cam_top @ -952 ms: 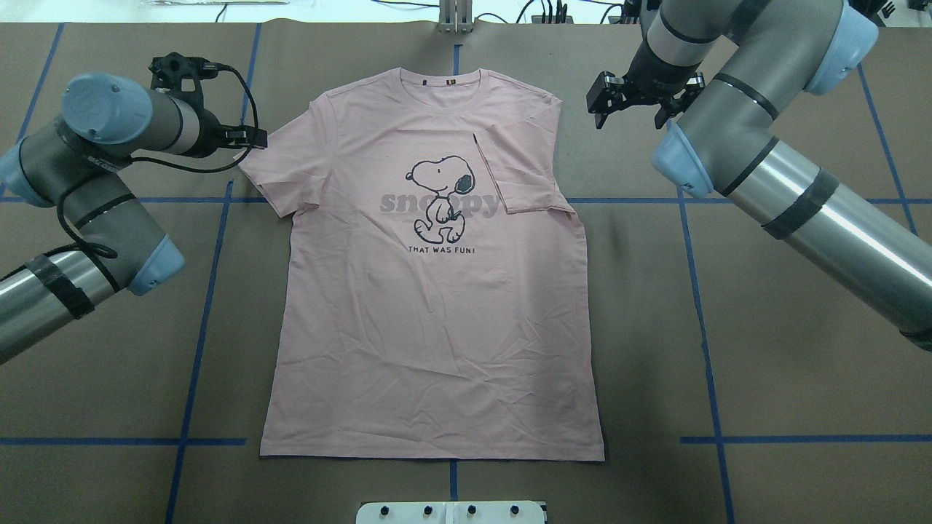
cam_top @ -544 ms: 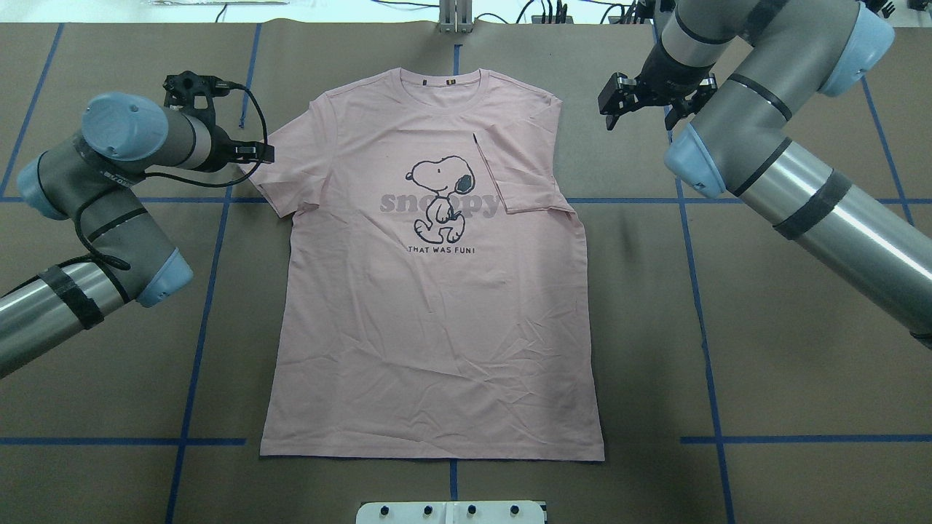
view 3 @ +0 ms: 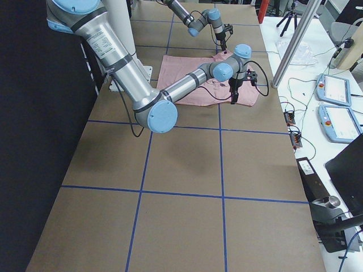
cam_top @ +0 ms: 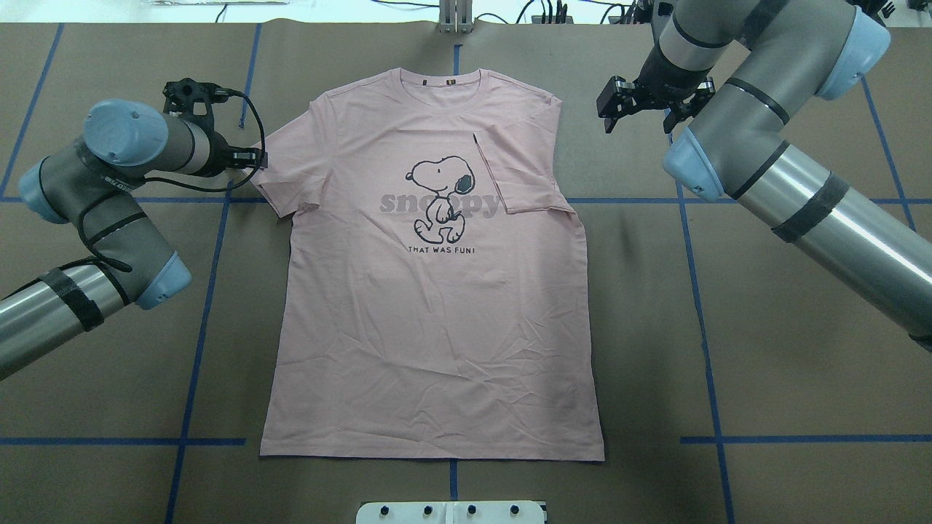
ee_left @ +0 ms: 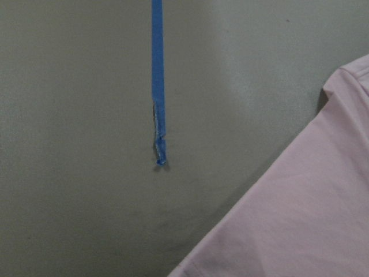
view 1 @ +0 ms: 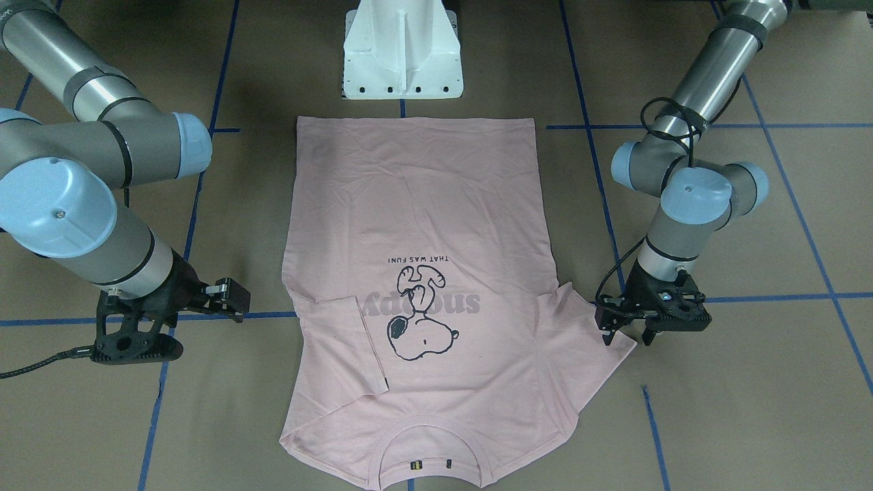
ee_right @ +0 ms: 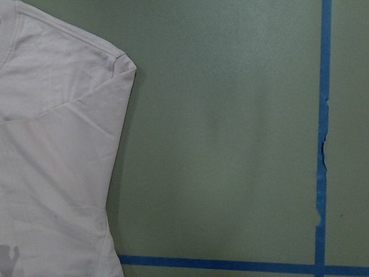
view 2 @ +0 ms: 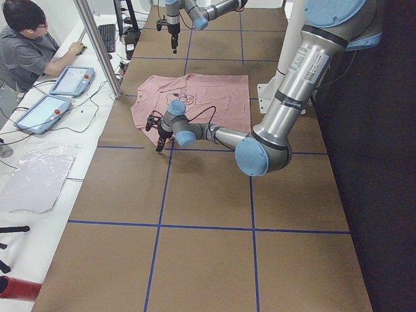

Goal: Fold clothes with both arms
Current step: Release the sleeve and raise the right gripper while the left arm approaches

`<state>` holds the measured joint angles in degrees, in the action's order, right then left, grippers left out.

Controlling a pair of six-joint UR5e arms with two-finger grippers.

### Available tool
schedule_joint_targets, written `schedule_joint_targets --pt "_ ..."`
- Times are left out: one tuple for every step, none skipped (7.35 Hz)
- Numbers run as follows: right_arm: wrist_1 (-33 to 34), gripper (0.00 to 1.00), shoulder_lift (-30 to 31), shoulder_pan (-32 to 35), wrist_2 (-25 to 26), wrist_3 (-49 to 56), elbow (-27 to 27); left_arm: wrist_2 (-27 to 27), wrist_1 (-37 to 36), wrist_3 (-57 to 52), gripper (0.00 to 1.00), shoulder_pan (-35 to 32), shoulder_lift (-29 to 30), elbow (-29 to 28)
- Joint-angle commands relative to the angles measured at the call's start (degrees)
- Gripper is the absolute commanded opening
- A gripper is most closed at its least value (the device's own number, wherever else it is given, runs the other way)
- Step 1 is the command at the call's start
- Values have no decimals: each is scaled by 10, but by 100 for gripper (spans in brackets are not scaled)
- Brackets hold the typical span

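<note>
T-shirt [cam_top: 437,327] lies flat and print-up in the middle of the table [cam_top: 764,364], its right sleeve [cam_top: 520,175] folded in over the chest and its left sleeve [cam_top: 280,175] spread out. Left gripper [view 1: 625,337] hangs at that sleeve's tip, jaws apart, though I can't tell if it touches the cloth. Right gripper [cam_top: 638,120] hovers beside the right shoulder, clear of the fabric, and looks spread wide.

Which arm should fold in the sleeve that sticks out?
Probably the left arm: the left gripper hangs at the flat sleeve's edge, while the right gripper is off the shirt, near the folded sleeve.
</note>
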<state>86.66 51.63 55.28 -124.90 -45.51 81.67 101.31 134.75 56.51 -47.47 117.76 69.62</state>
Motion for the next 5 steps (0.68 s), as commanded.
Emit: schedule_joint_targets --pt "0 100 0 0 0 0 0 0 0 -1 0 0 1 2" --pt "0 100 0 -1 1 0 -1 3 -11 4 0 -1 9 2" --pt "0 100 0 -3 1 -1 -2 4 -12 6 0 -2 10 3" --pt "0 100 0 -4 1 -1 -2 10 -33 7 0 -5 11 22" --pt "0 100 1 -4 0 -1 -2 22 -101 15 0 -8 17 73"
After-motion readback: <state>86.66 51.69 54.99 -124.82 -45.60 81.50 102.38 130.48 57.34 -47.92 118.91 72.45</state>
